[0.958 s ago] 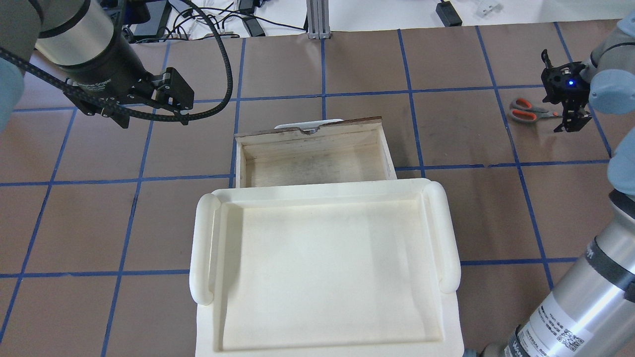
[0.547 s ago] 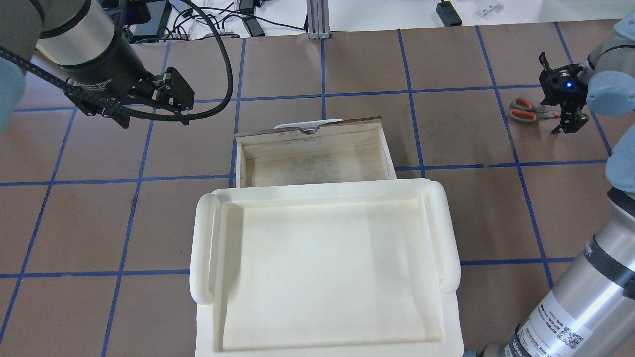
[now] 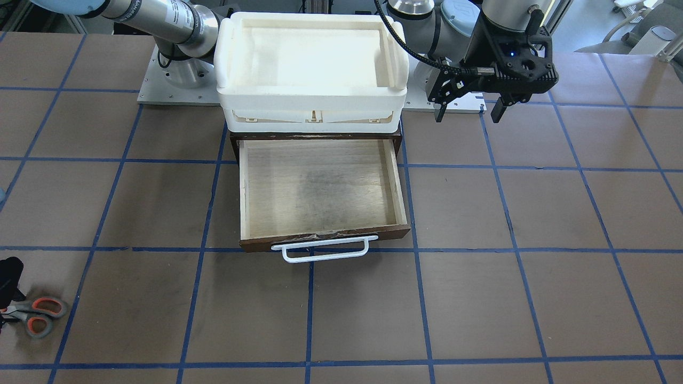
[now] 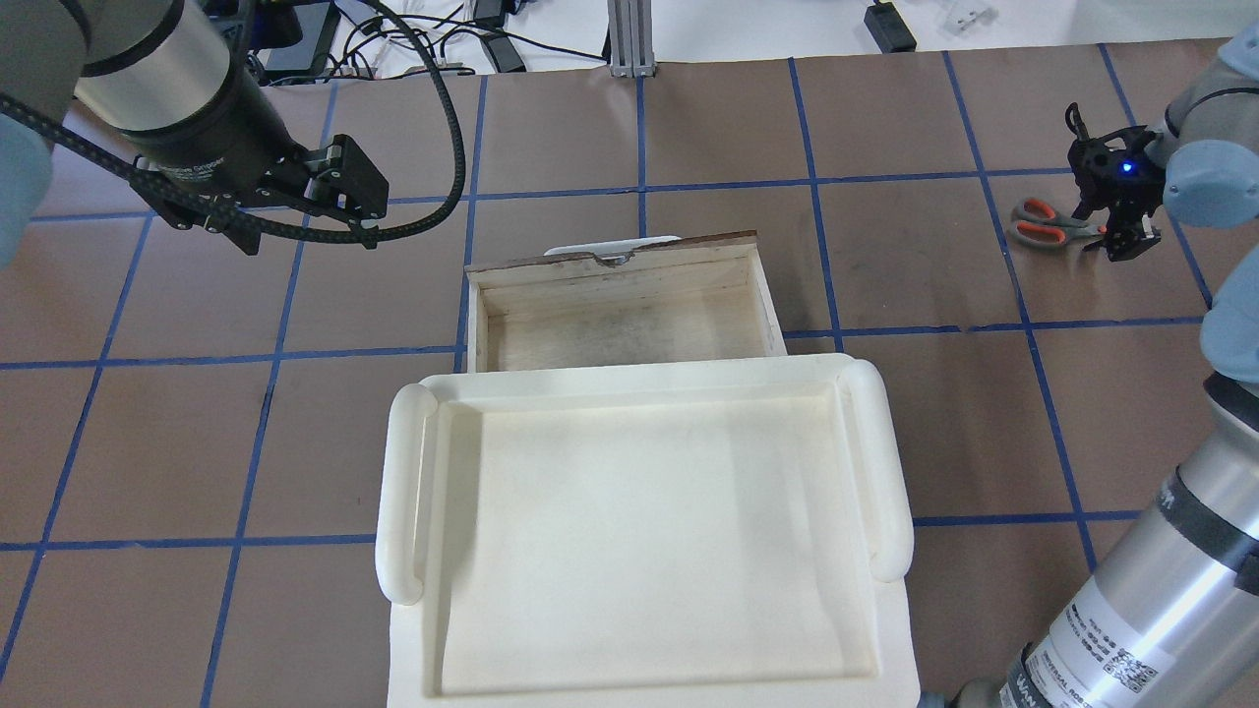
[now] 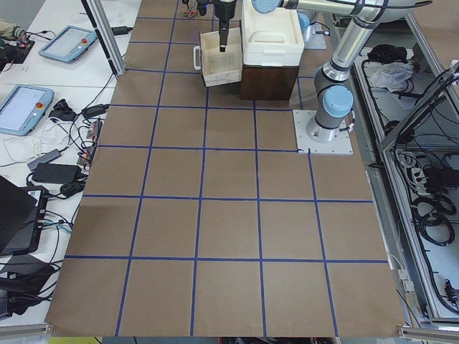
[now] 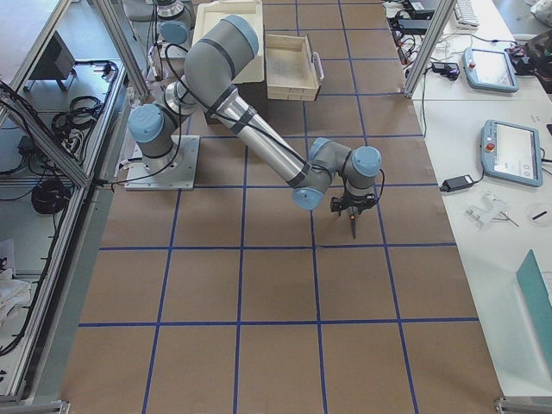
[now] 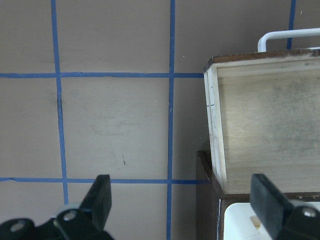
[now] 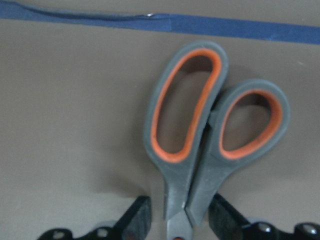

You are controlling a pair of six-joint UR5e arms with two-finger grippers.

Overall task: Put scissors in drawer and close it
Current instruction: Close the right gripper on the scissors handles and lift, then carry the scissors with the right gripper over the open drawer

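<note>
Scissors (image 3: 25,315) lie on the brown, blue-taped table (image 3: 533,266), clipped by the front view's edge, well apart from the open drawer (image 3: 320,234). Overhead, cables (image 4: 433,49) clutter beyond. Wrist views: my right pincer (image 8: 180,207) straddles them, unclenched, blades hidden; my left pincer (image 7: 181,185) gapes.

Worn matt plywood drawer (image 3: 320,186); smooth plastic-handled scissors (image 8: 207,145).
</note>
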